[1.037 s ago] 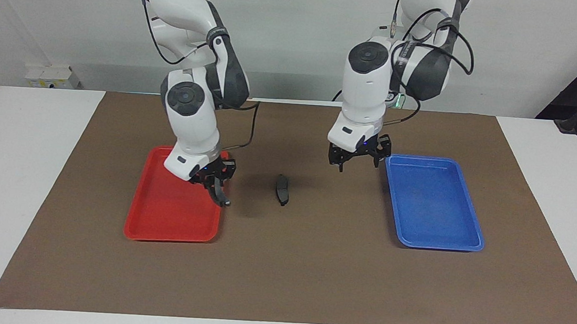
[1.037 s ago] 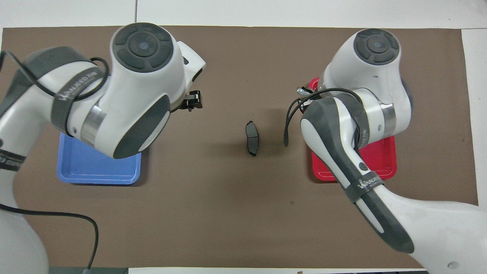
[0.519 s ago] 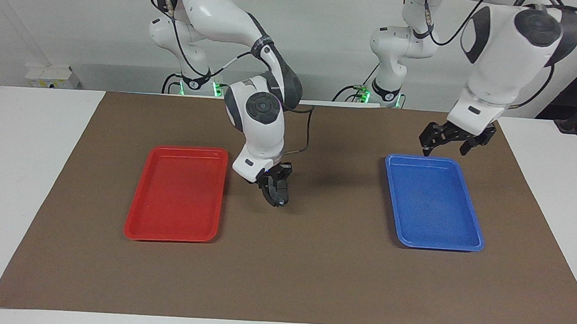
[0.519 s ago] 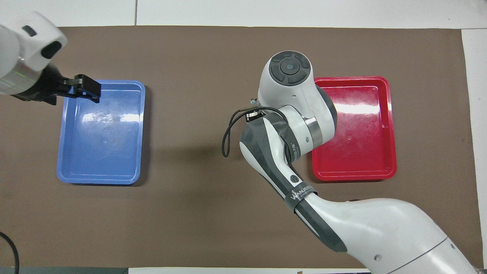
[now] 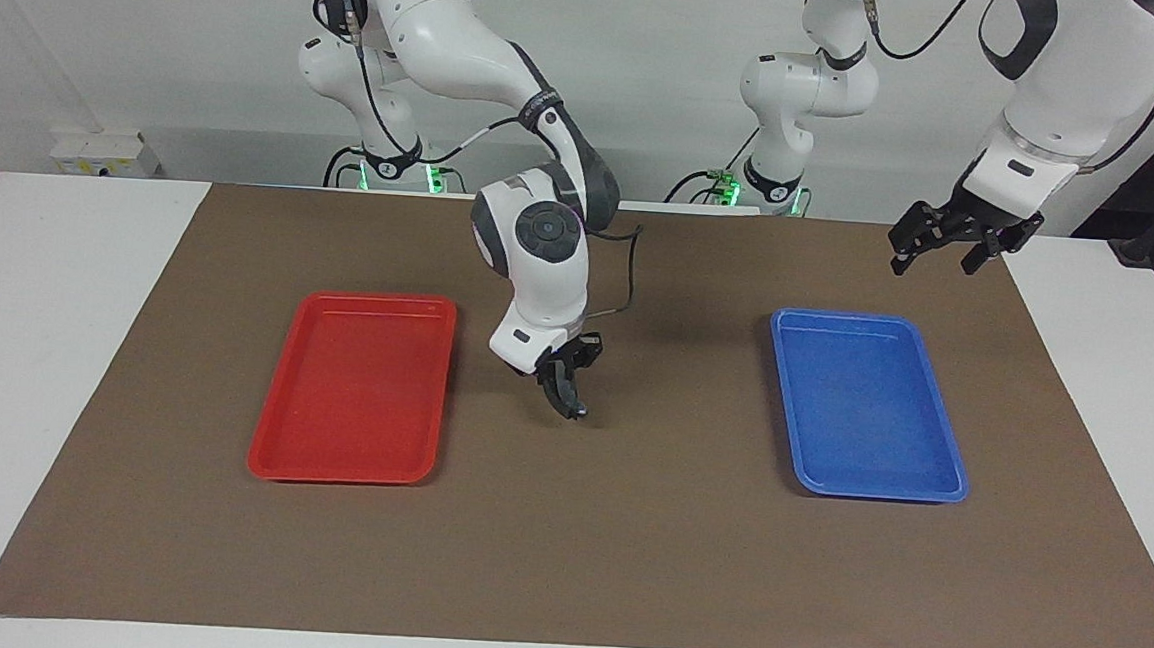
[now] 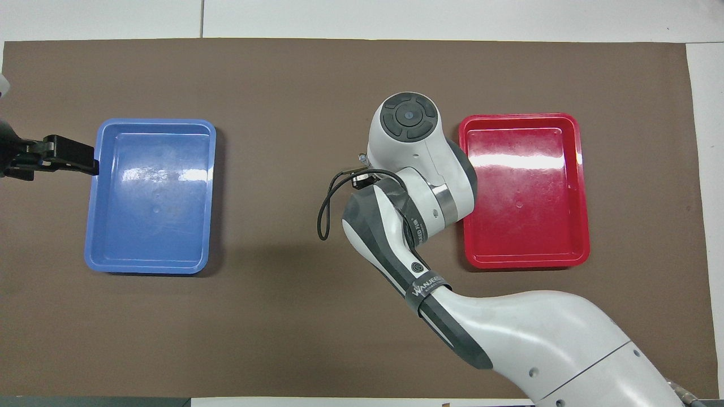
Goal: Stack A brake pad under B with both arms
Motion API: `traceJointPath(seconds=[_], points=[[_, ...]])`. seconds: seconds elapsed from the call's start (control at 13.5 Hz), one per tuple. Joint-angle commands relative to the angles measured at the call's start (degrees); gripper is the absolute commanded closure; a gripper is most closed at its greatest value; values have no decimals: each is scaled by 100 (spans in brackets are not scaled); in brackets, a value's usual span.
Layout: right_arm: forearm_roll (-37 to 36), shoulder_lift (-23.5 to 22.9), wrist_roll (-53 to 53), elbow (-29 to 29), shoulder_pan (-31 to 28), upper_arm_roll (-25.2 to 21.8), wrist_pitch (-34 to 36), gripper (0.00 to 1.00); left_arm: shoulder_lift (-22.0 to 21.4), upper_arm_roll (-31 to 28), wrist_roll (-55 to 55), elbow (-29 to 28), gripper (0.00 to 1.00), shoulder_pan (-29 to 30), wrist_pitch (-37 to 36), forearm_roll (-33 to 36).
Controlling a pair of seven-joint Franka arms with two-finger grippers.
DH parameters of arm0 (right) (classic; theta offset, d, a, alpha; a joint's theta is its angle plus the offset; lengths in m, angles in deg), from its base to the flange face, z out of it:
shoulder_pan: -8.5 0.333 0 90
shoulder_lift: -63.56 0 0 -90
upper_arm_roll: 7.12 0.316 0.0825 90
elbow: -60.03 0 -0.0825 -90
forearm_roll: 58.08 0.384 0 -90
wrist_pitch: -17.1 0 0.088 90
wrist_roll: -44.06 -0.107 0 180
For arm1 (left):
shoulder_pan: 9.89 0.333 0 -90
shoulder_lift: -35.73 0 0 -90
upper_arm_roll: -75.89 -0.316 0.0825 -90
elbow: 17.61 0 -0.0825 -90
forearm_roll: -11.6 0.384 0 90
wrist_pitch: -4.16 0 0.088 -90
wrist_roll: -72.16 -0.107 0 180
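I am clamping the right gripper point(image 5: 568, 400) on stiff, heavy-looking B point(image 5: 572, 404) mid-frame by its edges; the left gripper point(image 5: 948, 247), fingers apart, is waiting upper right.

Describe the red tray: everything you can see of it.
The red tray is a shallow rectangular dish of glossy, plastic-looking material, with rounded corners and a raised rim. It lies flat on the brown mat, toward the right arm's end of the table, its long sides running away from the robots. Nothing lies in it and only the mat touches it. In the overhead view, light glints on its floor.
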Motion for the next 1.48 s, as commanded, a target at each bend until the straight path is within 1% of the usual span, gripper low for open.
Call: traceJointPath(seconds=[0.0,0.15,0.37,1.11,1.41], points=[[78,47,-65,-146,-15,61,-163,100,-169,580,-86,-204,1,593,1,-93],[78,21,-161,-155,90,78,-207,100,-160,548,-95,-205,1,525,27,-102],[78,47,-171,-409,143,78,-452,100,-151,451,-95,-205,1,411,9,-102],[69,64,-179,-497,90,78,-479,100,-134,398,-51,-231,1,358,27,-102],[69,100,-267,-620,125,78,-585,99,-134,398,-34,-354,1,323,53,-102]])
